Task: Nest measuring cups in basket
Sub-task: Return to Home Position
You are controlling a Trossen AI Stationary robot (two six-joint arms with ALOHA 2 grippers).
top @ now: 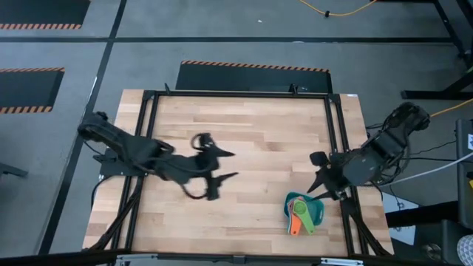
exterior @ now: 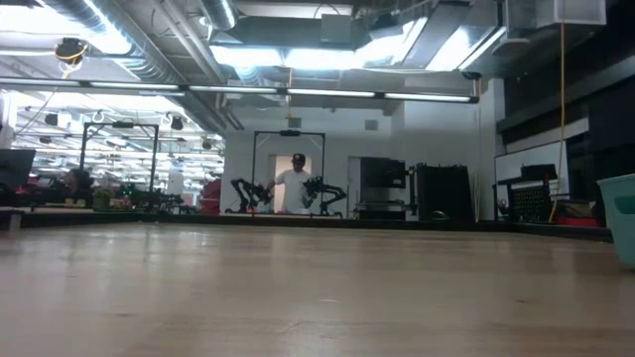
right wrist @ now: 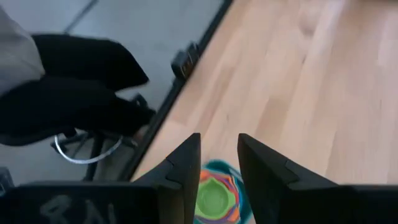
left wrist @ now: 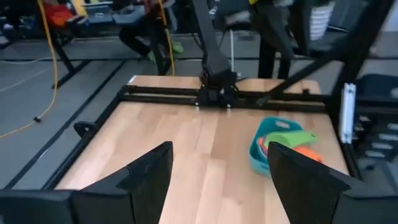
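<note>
since the measuring cups (top: 300,216) sit one inside another in the basket (top: 320,212), close to the right edge of the table (top: 251,125), we judge the nesting done and only the retreat left. their flat handles fan out over the rim on one side, as stacked cups tend to. our right gripper (top: 316,177) hovers high above the basket, fingers slightly parted and holding nothing, so it should pull back without snagging. our left gripper (top: 230,165) hangs wide apart and empty over the table's middle, well away.
</note>
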